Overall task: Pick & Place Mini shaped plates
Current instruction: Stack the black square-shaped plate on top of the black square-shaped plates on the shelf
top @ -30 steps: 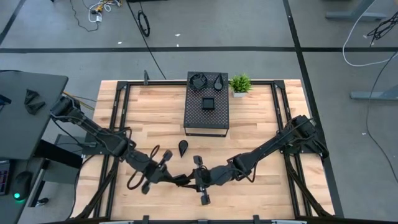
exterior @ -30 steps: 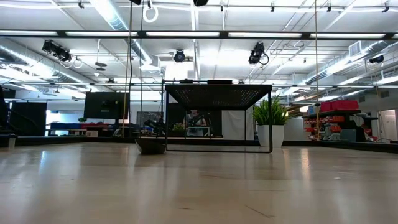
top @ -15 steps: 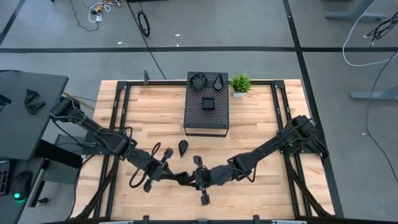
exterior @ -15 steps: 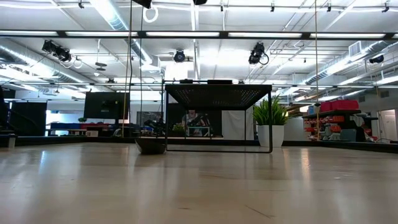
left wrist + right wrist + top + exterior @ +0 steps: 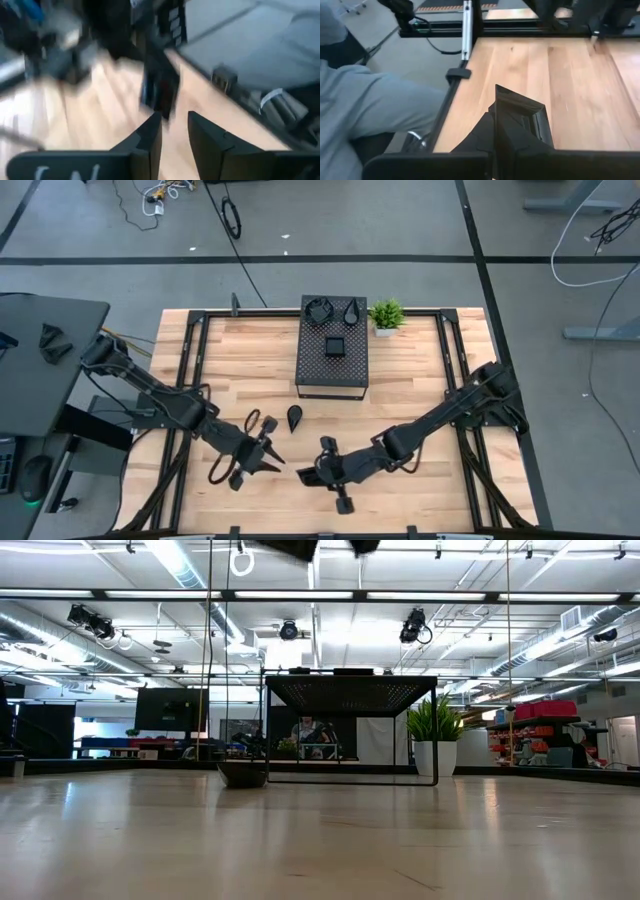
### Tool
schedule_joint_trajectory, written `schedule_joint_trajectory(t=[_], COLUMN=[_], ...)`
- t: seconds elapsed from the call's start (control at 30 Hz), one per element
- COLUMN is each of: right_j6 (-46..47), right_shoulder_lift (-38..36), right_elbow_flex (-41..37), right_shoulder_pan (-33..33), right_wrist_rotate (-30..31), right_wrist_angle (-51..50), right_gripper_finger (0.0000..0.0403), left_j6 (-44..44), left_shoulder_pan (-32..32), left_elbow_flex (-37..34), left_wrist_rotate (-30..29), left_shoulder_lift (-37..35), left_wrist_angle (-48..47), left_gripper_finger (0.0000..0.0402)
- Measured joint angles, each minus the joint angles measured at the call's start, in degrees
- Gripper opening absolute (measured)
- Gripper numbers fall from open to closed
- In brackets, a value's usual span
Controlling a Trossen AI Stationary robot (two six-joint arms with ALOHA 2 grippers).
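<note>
- Holding a square plate [image 5: 520, 117], the right gripper [image 5: 306, 475] is clamped on it above the table's [image 5: 420, 380] front middle.
- Left gripper [image 5: 272, 458] sits just beside, fingers apart, empty.
- Three plates lie on the black box [image 5: 333, 365]; a teardrop plate [image 5: 294, 417] waits on the table, long axis front-to-back, tip toward the front.
- Most placing looks done.
</note>
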Motion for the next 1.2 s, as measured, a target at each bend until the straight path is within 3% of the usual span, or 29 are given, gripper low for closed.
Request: schedule_joint_trajectory(t=[0.13, 0.2, 0.3, 0.43, 0.67, 0.77, 0.9, 1.2], right_j6=[-0.66, -3.50, -8.73, -15.93, -28.63, -29.65, -29.76, -32.50], right_shoulder_lift=[-3.80, -5.29, -6.59, -7.53, -7.45, -7.41, -7.41, -7.56], right_elbow_flex=[2.41, 4.92, 9.00, 12.42, 11.90, 11.56, 11.06, 7.74], right_shoulder_pan=[0.97, 0.49, -2.15, -9.50, -25.86, -31.17, -35.83, -38.20], right_wrist_rotate=[3.36, 8.02, 15.35, 18.89, 18.92, 18.53, 13.18, 10.70], right_wrist_angle=[-7.50, -14.82, -25.09, -35.23, -39.67, -41.39, -44.00, -42.65], right_gripper_finger=[0.0007, 0.0007, 0.0008, 0.0008, 0.0009, 0.0009, 0.0009, 0.0009], left_j6=[-6.60, -10.27, -14.64, -19.43, -21.67, -21.67, -21.67, -21.65], left_shoulder_pan=[-0.07, -0.02, -0.02, -0.02, -0.03, -0.02, -0.04, -0.11], left_elbow_flex=[1.78, -0.50, -6.59, -15.79, -25.67, -26.78, -26.84, -26.84], left_wrist_rotate=[-4.46, -7.33, -11.76, -14.41, -15.69, -15.70, -15.70, -15.68], left_shoulder_lift=[-0.04, -0.06, -0.04, -0.04, -0.04, -0.04, -0.04, -0.04], left_wrist_angle=[-12.68, -13.25, -7.14, 8.06, 30.35, 32.00, 31.77, 31.71], left_gripper_finger=[0.0102, 0.0098, 0.0089, 0.0078, 0.0069, 0.0069, 0.0069, 0.0069])
